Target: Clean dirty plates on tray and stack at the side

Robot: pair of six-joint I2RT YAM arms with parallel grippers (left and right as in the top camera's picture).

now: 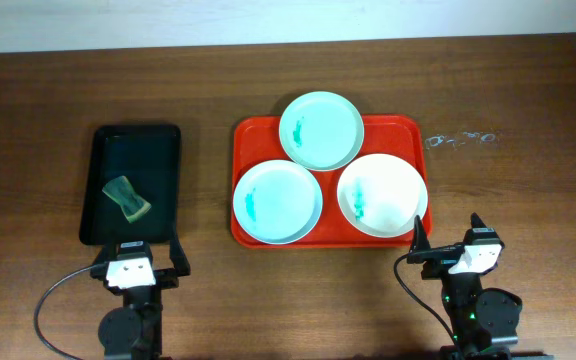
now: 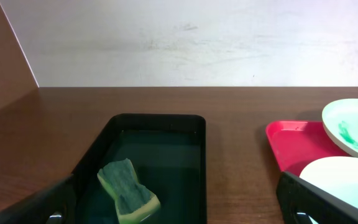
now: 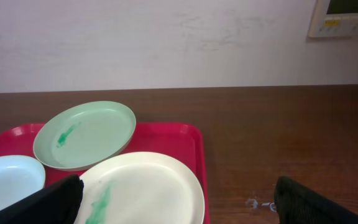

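The red tray (image 1: pixel 396 133) lies at mid-table and holds three plates, each with a teal-green smear. A mint plate (image 1: pixel 321 130) is at the back, a pale blue plate (image 1: pixel 277 201) at front left and a white plate (image 1: pixel 382 194) at front right. My left gripper (image 1: pixel 138 255) is open and empty at the near end of a black tray. My right gripper (image 1: pixel 448 236) is open and empty just in front of the red tray's front right corner. The right wrist view shows the white plate (image 3: pixel 148 186), the mint plate (image 3: pixel 86 134) and the pale blue plate (image 3: pixel 8 180) ahead of the open fingers (image 3: pixel 179 205).
A black tray (image 1: pixel 168 185) at the left holds a green-and-yellow sponge (image 1: pixel 127 197). It also shows in the left wrist view (image 2: pixel 127 191) between my open fingers (image 2: pixel 176 208). Pale scribble marks (image 1: pixel 460 139) lie on the wood right of the red tray. A wall stands behind the table.
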